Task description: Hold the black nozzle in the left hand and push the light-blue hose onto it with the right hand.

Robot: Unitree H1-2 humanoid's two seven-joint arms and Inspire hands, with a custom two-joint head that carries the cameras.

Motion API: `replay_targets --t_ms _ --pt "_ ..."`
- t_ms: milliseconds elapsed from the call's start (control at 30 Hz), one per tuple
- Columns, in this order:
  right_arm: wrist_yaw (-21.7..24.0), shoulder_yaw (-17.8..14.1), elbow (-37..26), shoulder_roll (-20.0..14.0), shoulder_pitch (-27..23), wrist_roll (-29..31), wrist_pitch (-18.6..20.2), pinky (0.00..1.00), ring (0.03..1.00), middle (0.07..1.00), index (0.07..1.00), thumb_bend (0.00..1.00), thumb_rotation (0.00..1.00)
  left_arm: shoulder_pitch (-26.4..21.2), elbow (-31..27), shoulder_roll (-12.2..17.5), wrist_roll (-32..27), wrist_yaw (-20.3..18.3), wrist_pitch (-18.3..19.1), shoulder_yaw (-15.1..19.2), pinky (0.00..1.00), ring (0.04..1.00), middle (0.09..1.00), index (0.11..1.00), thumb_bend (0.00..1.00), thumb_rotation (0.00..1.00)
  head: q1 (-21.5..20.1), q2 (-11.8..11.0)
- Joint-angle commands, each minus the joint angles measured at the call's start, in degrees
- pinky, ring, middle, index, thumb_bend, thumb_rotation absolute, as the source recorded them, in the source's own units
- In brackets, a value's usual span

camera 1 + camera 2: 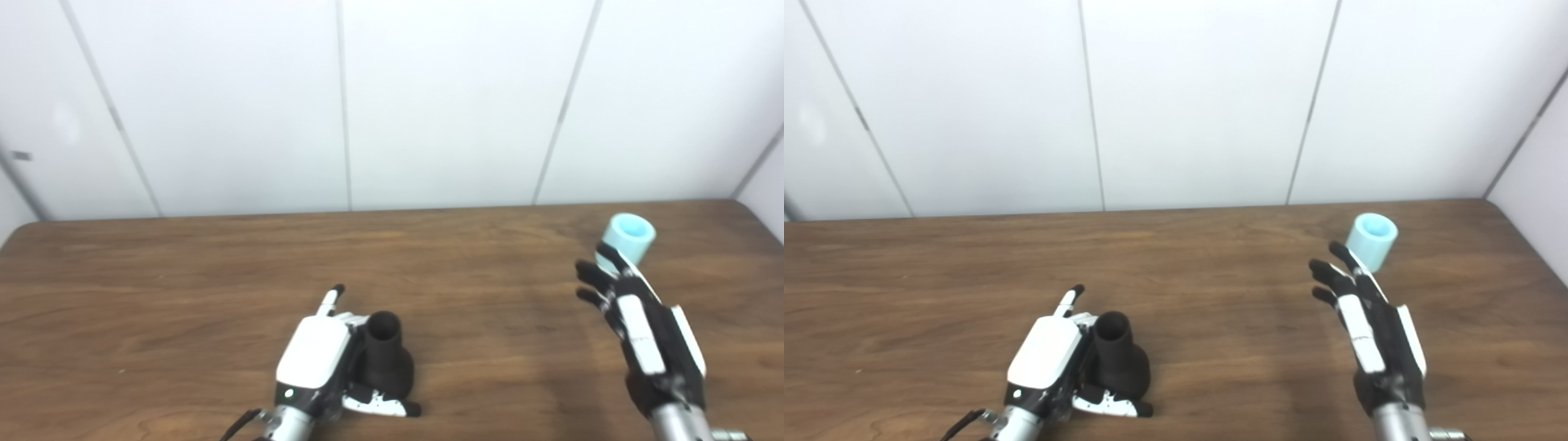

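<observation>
Left eye view: left robot hand (315, 358) wrapped around black nozzle (384, 361); right robot hand (643, 331) spread, empty, reaching for light-blue hose (626, 242); next, grasp.

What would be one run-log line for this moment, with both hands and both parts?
left hand: beside black nozzle, grip unclear | right hand: open, near light-blue hose | hose upright on table | parts not joined

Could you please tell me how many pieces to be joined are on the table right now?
2. The black nozzle stands upright near the front, against the left hand. The light-blue hose stands at the far right, just beyond the right hand's fingers. Nothing seems hidden.
</observation>
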Motion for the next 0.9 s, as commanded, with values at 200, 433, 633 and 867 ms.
replay_targets --t_ms 200,433,633,867 --pt "-0.3 -1.8 -1.3 -8.6 -6.7 -12.5 -0.8 0.67 0.771 0.784 0.837 0.53 0.61 3.1 0.1 0.8 0.4 -1.7 -0.9 0.4 1.00 0.613 0.444 0.517 0.52 0.00 -2.4 0.8" --pt "2.3 -1.1 1.8 -17.0 -11.5 -23.4 5.5 0.77 0.819 0.832 0.826 0.69 0.39 2.8 0.4 0.5 0.4 -2.4 -0.6 1.3 1.00 0.611 0.456 0.515 0.52 0.00 -2.6 1.3" --pt "4.4 1.5 7.6 -22.4 -16.2 -29.9 6.1 0.78 0.830 0.835 0.812 0.75 0.25 2.7 1.0 0.8 0.6 -1.9 -1.5 1.3 1.00 0.607 0.441 0.515 0.52 0.00 -3.5 1.1" --pt "4.7 7.9 17.3 -27.4 -22.5 -40.6 4.4 0.78 0.864 0.834 0.762 0.86 0.14 3.2 1.2 1.3 0.7 -1.2 -2.0 1.8 1.00 0.598 0.447 0.513 0.52 0.00 -5.1 0.0"
